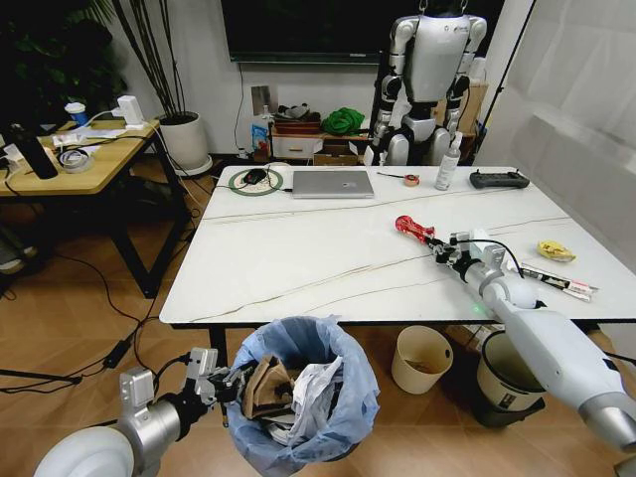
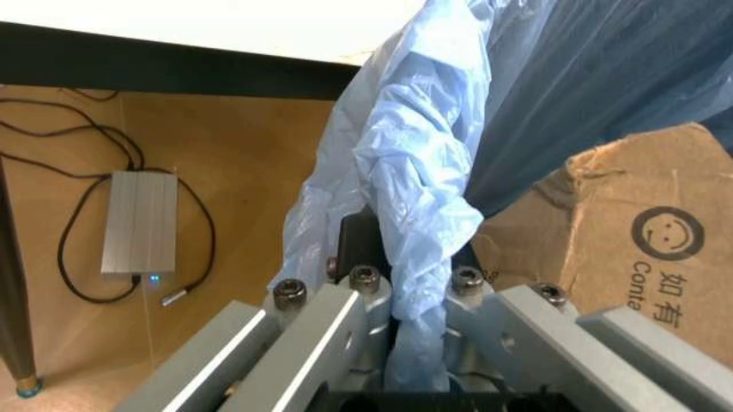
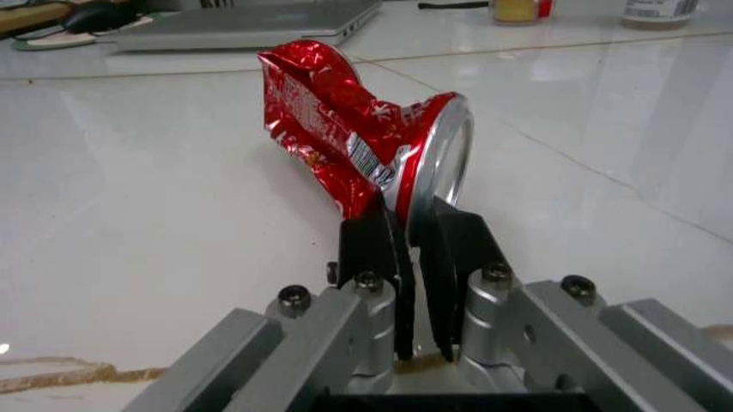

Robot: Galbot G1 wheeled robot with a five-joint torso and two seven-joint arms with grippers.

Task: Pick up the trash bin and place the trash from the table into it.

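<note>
Red crushed metal sits between the black pads of the right pincer (image 3: 420, 283): it is closed on the rim of a flattened can (image 3: 360, 142), which lies on the white table (image 1: 298, 258) just beyond the fingertips. That puts the work at the grasp step for one more piece of trash. The next move, as I judge it, calls for a clean lift off the marble and a carry over the near edge to the bin (image 1: 298, 393), without the thin rim slipping from the pads.

The right arm reaches forward and left across the table, forearm low and wrist nearly level with the top. The left pincer (image 1: 221, 383) is clamped on a fold of the blue bag (image 2: 418, 180) at the bin's rim, its arm bent low beside the bin, which stands below the table's front edge. Inside the bin lie cardboard (image 2: 636, 227) and white tissue. A yellow peel (image 1: 556, 250) and a long packet (image 1: 561, 282) lie farther right on the table.
</note>
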